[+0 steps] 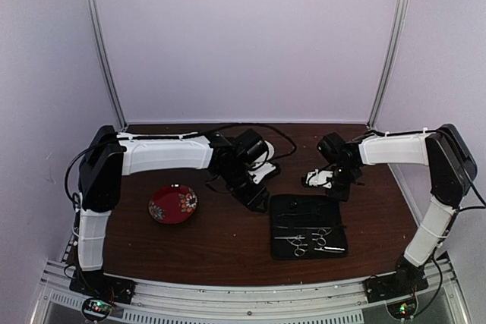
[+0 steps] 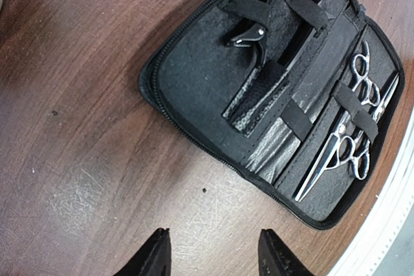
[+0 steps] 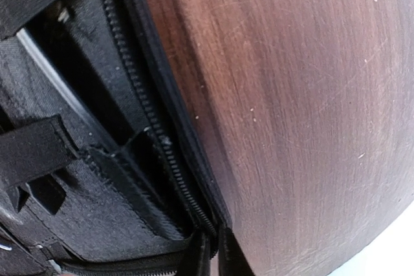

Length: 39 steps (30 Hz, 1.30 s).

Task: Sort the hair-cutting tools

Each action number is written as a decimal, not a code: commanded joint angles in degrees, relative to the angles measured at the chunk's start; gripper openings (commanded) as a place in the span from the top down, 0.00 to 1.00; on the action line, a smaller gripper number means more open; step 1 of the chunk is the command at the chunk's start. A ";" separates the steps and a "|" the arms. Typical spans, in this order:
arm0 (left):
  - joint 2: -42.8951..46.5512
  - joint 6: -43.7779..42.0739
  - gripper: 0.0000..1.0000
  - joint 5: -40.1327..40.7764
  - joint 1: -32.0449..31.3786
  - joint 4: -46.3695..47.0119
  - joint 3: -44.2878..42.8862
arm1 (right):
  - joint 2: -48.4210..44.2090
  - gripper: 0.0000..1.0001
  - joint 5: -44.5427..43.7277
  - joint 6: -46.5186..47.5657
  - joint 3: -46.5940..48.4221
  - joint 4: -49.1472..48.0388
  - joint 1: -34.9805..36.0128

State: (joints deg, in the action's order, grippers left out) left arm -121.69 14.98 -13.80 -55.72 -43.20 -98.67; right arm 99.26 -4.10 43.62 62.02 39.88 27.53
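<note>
Two silver scissors lie strapped inside one open black case [image 2: 194, 75] on a wooden table [image 2: 77, 159]: longer scissors [image 2: 326, 159] and smaller scissors [image 2: 363, 75]. One black stick-like tool [image 2: 249, 35] is strapped alongside. One red plate [image 1: 172, 204] sits well to the left. The left gripper [image 2: 213, 256] hovers with its fingers half open. The right gripper [image 3: 213, 256] has its fingers nearly together at the case's zipper; whether they pinch it cannot be told.

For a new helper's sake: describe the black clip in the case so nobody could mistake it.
On the brown table lies an open black zip case. The clip sits under elastic straps at the end away from the two silver scissors. It alone is black with a small silver hinge.
</note>
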 commanded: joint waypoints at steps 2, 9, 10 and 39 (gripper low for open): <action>2.22 0.58 0.51 -0.53 -0.21 1.98 0.31 | -0.09 1.00 -0.16 -0.59 1.53 0.53 -0.37; 5.34 1.01 0.51 4.58 0.43 2.17 2.43 | -4.53 1.00 0.93 -5.34 4.22 0.05 -0.28; 5.73 0.95 0.51 4.79 0.86 2.23 2.63 | -5.08 1.00 0.97 -6.17 4.79 -0.07 -0.28; 3.50 0.23 0.50 4.48 5.36 -0.92 -5.37 | -42.76 0.99 16.14 16.28 -25.88 5.25 0.89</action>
State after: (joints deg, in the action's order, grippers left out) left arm -116.36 15.51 -7.77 -50.54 -43.64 -101.84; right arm 59.86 8.73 52.71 40.47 38.11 27.51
